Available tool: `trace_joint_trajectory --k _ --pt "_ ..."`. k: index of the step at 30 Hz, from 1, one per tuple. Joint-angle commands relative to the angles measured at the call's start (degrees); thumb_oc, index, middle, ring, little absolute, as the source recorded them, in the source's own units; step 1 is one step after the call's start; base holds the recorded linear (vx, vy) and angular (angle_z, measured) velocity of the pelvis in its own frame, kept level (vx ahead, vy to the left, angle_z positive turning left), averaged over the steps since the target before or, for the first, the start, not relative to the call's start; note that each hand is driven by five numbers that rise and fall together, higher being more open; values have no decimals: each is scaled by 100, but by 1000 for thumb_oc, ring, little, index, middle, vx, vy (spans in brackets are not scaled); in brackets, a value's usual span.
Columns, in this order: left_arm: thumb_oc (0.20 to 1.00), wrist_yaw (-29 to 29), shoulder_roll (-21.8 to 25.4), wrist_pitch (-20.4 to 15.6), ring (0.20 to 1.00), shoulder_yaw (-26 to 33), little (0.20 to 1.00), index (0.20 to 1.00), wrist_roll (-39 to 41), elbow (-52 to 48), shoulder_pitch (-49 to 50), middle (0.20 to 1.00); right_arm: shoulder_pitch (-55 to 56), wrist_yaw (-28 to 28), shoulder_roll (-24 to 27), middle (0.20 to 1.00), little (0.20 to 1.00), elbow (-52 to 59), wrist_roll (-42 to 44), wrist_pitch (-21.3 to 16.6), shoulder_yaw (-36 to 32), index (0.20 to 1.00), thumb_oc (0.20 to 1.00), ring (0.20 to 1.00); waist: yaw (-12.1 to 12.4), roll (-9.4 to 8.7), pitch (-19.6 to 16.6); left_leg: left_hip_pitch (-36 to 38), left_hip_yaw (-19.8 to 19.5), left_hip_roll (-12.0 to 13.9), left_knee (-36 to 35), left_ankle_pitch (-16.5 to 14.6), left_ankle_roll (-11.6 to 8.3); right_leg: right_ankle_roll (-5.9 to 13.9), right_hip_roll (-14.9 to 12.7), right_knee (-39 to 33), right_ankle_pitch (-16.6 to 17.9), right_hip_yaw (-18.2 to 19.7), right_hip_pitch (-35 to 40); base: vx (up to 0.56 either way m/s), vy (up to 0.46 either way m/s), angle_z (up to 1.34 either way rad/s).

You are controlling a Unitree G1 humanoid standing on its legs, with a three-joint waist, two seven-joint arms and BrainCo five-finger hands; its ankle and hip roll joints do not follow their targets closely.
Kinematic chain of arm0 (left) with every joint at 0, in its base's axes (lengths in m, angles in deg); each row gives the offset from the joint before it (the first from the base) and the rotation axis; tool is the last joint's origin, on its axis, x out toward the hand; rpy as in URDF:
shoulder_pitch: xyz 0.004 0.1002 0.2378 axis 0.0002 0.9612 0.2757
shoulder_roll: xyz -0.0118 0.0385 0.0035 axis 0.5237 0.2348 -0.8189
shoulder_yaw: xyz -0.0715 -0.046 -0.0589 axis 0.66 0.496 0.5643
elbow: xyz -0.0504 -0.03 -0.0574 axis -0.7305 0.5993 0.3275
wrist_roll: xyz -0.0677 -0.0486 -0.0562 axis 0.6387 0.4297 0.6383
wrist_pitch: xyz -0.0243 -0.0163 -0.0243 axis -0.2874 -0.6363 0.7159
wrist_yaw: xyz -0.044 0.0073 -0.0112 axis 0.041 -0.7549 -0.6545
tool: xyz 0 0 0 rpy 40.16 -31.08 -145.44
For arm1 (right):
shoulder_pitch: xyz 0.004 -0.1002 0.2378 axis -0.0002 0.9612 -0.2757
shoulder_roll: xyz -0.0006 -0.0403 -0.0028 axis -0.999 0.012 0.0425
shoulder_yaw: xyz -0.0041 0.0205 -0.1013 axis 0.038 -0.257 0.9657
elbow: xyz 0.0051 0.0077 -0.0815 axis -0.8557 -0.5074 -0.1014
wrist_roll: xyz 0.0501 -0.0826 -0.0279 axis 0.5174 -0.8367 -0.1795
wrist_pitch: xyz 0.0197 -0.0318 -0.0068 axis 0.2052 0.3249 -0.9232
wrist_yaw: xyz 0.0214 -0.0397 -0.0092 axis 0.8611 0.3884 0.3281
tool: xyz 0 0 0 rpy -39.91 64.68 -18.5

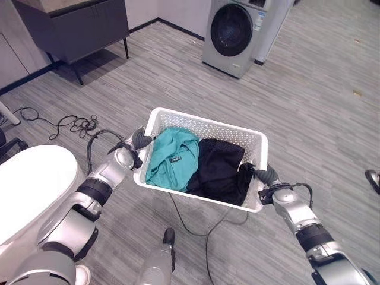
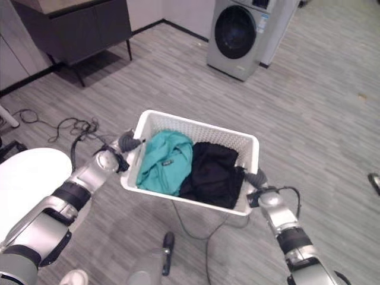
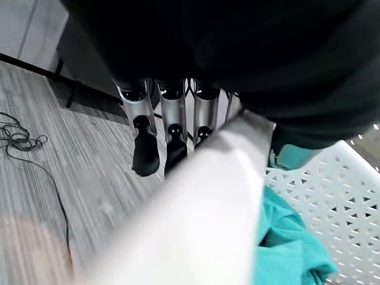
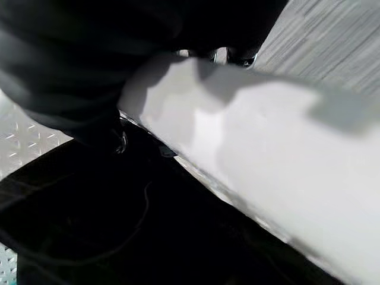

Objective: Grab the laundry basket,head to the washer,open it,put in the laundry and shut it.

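The washer (image 1: 233, 35) stands on the floor (image 1: 309, 107) at the far side, door closed, well apart from the white laundry basket (image 1: 237, 135). The basket is held above the floor, with a teal garment (image 1: 173, 157) and a black garment (image 1: 218, 169) inside. The left hand (image 1: 140, 139) curls its fingers (image 3: 145, 133) around the left rim; the right hand (image 1: 265, 176) clasps the right rim.

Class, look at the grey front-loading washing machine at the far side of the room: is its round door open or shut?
Shut. The grey front-loading washing machine has its round dark door lying flush against the front panel, with no gap showing.
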Motion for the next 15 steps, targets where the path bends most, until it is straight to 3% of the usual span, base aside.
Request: trace_joint_trajectory --k 1,2,3,5,6,8,11,14,15 --pt "200 -303 152 -77 200 -73 200 200 -143 210 -450 200 -153 111 217 200 200 241 209 -778 -278 200 200 200 17 62 -591 149 -474 535 -737 386 -179 384 50 1327 1754 43 -469 484 366 5" --pt "200 -361 159 -52 200 -138 200 200 -118 178 -505 200 -276 19 215 200 200 124 163 -744 -271 200 200 200 -121 156 -508 493 -435 396 -680 87 83 479 -71 2703 2491 205 -1105 620 454 12" --pt "200 -367 163 -51 200 -148 200 200 -94 219 -548 200 -331 10 206 200 200 42 177 -766 -274 200 200 200 -182 252 -502 632 -445 353 -707 5 172 515 -94 2925 2561 214 -1322 567 414 17" --pt "200 -388 147 -41 200 -159 200 200 -59 216 -628 200 -437 -2 228 200 200 -16 175 -756 -263 200 200 200 -226 322 -454 834 -444 310 -768 -72 259 481 -80 3288 2498 275 -1702 356 194 22" --pt "200 -407 41 -7 200 -191 200 200 -31 238 -701 200 -523 4 360 200 200 -65 166 -735 -334 200 200 200 -476 441 -324 1243 -587 191 -858 -168 329 401 243 3395 1960 351 -2367 460 142 15" --pt "200 -379 -8 -6 200 -201 200 200 -42 243 -717 200 -510 -12 451 200 200 -136 186 -751 -423 200 200 200 -672 440 -331 1512 -669 91 -920 -256 278 404 435 2734 1735 323 -2688 542 88 22" --pt "200 -367 -59 -8 200 -186 200 200 -25 264 -740 200 -465 13 514 200 200 -116 186 -751 -452 200 200 200 -858 423 -387 1948 -827 23 -1047 -569 142 344 251 832 1411 82 -2794 474 -66 39" --pt "200 -377 -80 -3 200 -82 200 200 -104 279 -677 200 -312 59 556 200 200 -33 147 -732 -524 200 200 200 -953 491 -399 2322 -959 63 -1161 -811 56 441 252 -393 1631 259 -2790 411 -96 15" --pt "200 -389 -58 -21 200 -12 200 200 -177 261 -599 200 -226 94 552 200 200 36 100 -727 -570 200 200 200 -984 549 -371 2524 -1025 114 -1106 -994 19 548 15 -950 1855 300 -3015 634 -168 16"
